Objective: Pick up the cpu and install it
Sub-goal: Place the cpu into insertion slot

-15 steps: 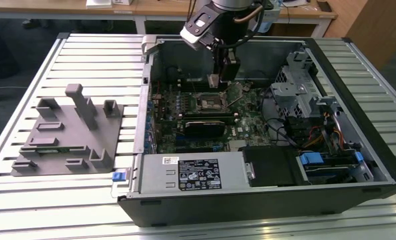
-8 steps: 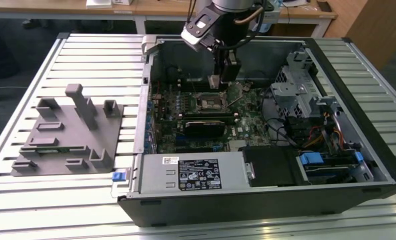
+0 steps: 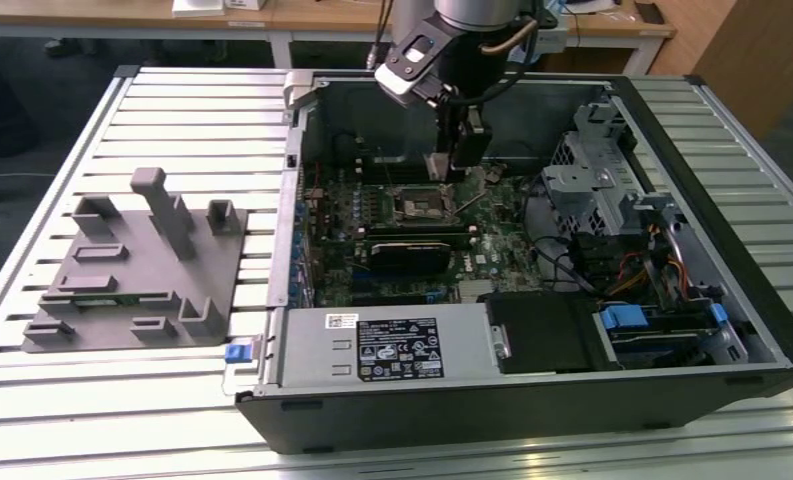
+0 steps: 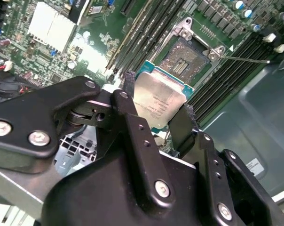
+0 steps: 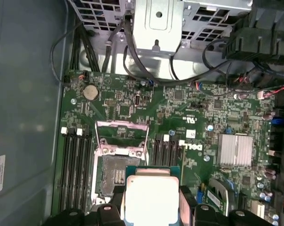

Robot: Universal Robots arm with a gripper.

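Holder (image 3: 136, 270): grey blocks at the exterior view's left, well apart from the work.
Socket (image 4: 188, 57): open, bare, lid raised.
Gripper (image 4: 157, 104): pinching cpu (image 4: 161, 96) by two edges, just above socket.
Progress: pickup done; cpu not yet seated.

Matte black claw (image 4: 159, 98), jointed links, silver screws (image 4: 161, 189), grey arm (image 3: 474, 12), tan looping cable (image 3: 503, 42)

Single arm (image 3: 476, 15) entering from above in the exterior view, wrist (image 3: 420, 62) canted toward the exterior view's left, gripper (image 3: 458, 160) pointing straight down. In the second wrist view, two black fingers (image 4: 132, 127) grip opposite edges of the cpu (image 4: 158, 103); it appears level, though its near edge is hidden.
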